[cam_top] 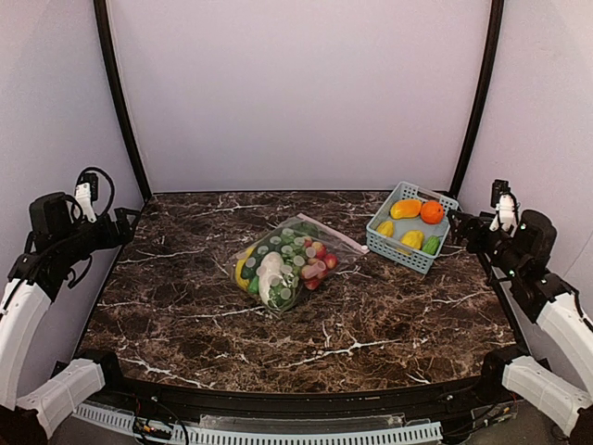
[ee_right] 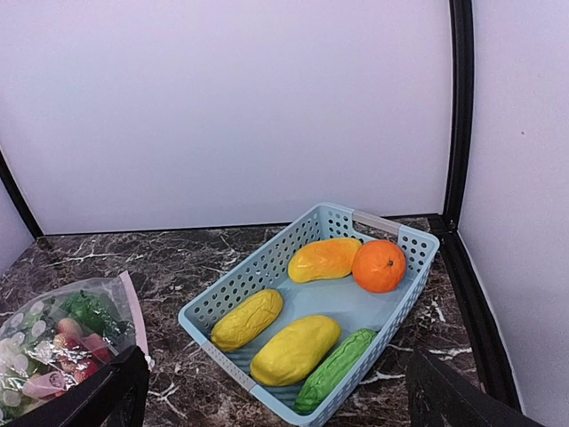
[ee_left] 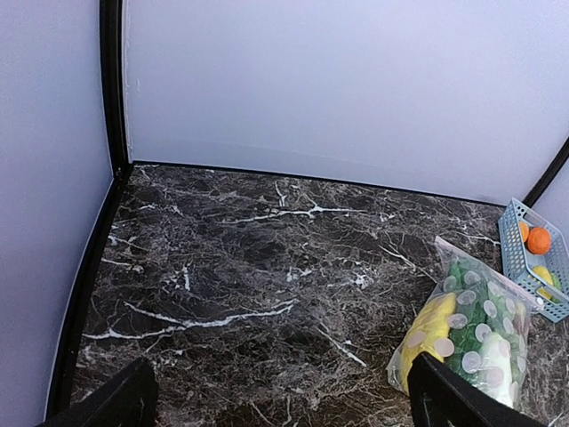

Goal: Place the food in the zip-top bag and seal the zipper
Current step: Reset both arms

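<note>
Marble table (cam_top: 185, 306) bears bag (cam_top: 295, 243) of food (cam_top: 271, 276). Left gripper (ee_left: 283, 405) and right gripper (ee_right: 276, 400) both gape wide, holding nothing, well apart from bag.

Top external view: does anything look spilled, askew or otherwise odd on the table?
Nothing stands out. The clear spotted plastic bag lies flat at an angle with its toy food inside; the blue-grey slatted basket sits upright, nothing spilled.

The zip-top bag (ee_right: 53, 342) runs off the right wrist view's lower left corner, the basket (ee_left: 514, 249) off the left wrist view's right edge, and the zipper (cam_top: 332, 234) is too small to judge closed.
</note>
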Robot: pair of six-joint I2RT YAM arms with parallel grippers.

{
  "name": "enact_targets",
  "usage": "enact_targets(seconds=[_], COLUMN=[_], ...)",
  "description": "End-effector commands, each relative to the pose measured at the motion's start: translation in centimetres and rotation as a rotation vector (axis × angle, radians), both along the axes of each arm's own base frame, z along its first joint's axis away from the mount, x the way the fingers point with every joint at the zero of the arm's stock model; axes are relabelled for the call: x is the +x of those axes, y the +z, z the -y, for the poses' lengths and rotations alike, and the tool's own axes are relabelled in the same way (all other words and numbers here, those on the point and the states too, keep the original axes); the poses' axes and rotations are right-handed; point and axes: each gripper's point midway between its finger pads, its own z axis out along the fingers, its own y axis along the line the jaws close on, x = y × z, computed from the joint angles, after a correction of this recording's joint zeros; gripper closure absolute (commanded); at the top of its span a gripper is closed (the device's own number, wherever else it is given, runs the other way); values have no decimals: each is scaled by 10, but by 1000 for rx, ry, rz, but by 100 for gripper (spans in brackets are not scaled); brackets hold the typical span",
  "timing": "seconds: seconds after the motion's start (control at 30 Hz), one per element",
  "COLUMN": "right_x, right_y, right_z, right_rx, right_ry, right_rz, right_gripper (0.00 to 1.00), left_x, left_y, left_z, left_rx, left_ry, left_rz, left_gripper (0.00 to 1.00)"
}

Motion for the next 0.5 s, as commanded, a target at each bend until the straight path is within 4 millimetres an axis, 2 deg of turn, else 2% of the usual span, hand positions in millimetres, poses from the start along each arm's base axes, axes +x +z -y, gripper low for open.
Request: enact_targets(seconds=[0.0, 0.47], right_x=[-1, -4], right_y=[4, 6], right_z=[5, 8], right_rx=[-25, -29], right_ry=[-19, -34], right_rz=[36, 44], right_gripper=[1, 1], left_x=[0, 3], left_y=[-2, -10], left_z=[1, 2], left_rx=[-31, -42], left_ry=[1, -3], left_rz=[14, -30], left_gripper=[1, 1])
